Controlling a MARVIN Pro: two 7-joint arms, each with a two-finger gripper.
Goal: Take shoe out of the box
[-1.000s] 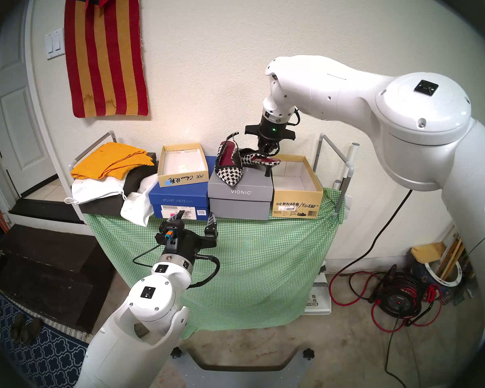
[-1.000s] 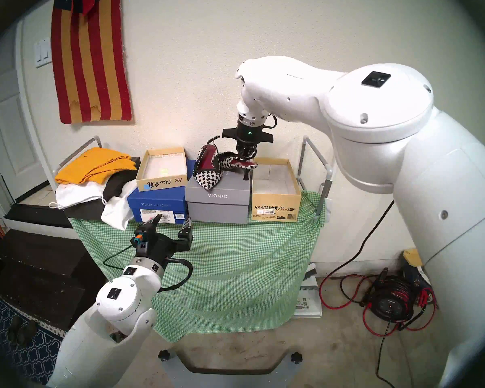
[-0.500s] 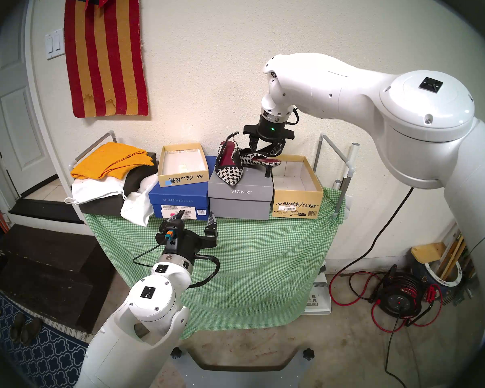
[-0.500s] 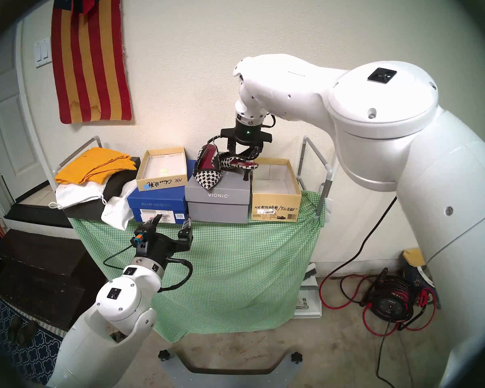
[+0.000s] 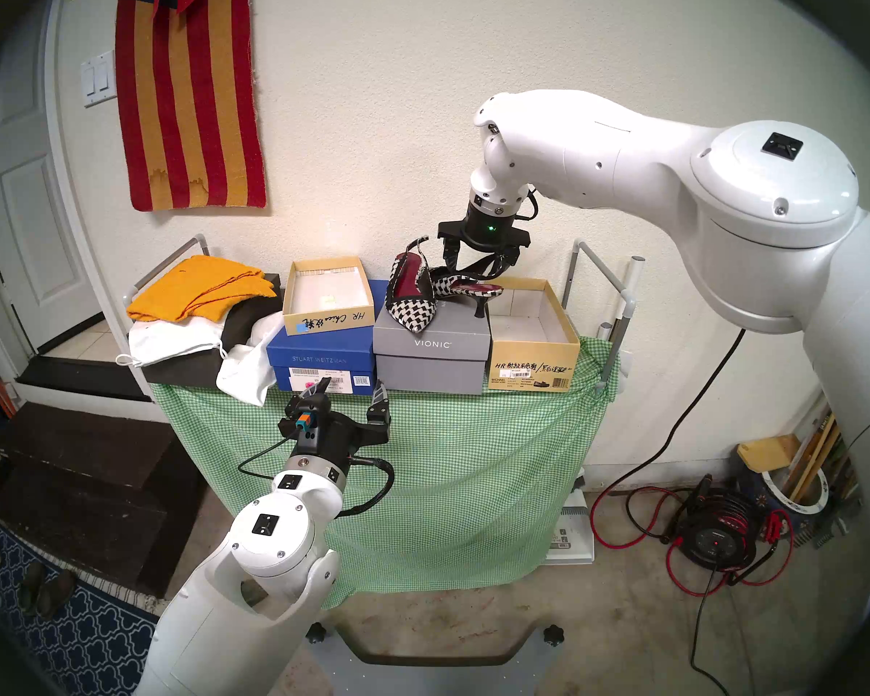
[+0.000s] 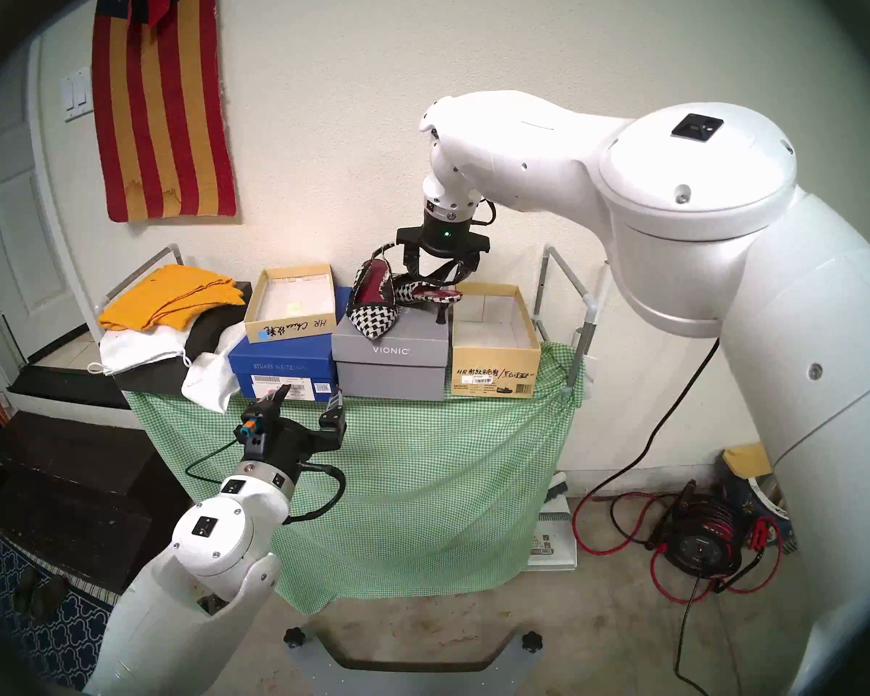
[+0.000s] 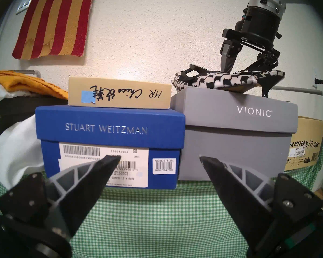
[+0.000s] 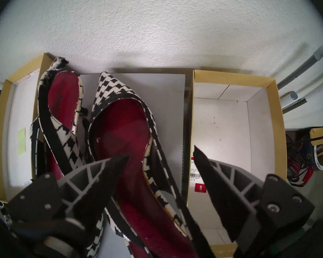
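The grey cardboard box (image 7: pixel 237 125) reads "VIONIC"; the blue cardboard box (image 7: pixel 108 129) reads "STUART WEITZMAN", its small label "NORDSTROM"; the shallow tan cardboard box (image 7: pixel 119 92) bears handwritten "HR".

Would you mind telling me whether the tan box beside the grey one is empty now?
Empty. The tan box shows only its bare white floor, and both shoes sit on the grey box.

Two houndstooth shoes: one (image 5: pixel 465 289) standing on its heel, the other (image 5: pixel 413 298) leaning against it. Four shoeboxes: a tan open box (image 5: pixel 533 366), a grey box (image 5: pixel 430 358), a blue box (image 5: pixel 320 363), and a shallow tan box (image 5: pixel 330 323) on top of it. One yellow cloth (image 5: pixel 199 288). One striped wall hanging (image 5: pixel 187 92). Two robot grippers: left (image 5: pixel 347 396) and right (image 5: pixel 478 260).
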